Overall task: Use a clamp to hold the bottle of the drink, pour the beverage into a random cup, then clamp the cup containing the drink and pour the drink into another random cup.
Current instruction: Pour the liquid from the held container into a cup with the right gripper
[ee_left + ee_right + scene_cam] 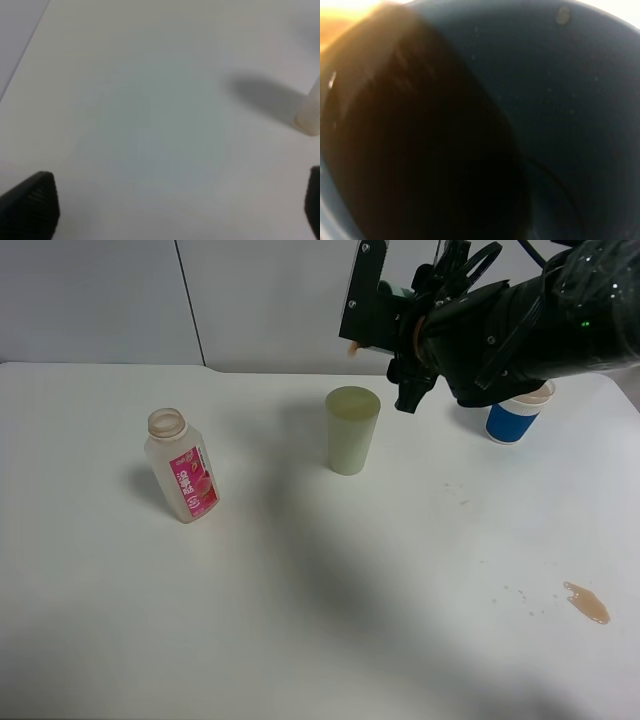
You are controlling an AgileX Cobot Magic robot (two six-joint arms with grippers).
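The drink bottle [180,465] stands open on the table's left, clear with a pink label; its pale base shows at the edge of the left wrist view [310,117]. A pale green cup [352,428] stands in the middle. My right gripper [385,315] is shut on a dark cup [365,295], held tilted above and just behind the green cup, with a drop of orange drink at its lip. The right wrist view looks into this dark blue cup [545,100], with dark liquid inside. My left gripper [172,210] is open over bare table and out of the exterior high view.
A blue and white cup [518,415] stands at the back right, partly hidden by the right arm. A puddle of orange drink [588,602] and small drops lie on the white table [300,620] at the front right.
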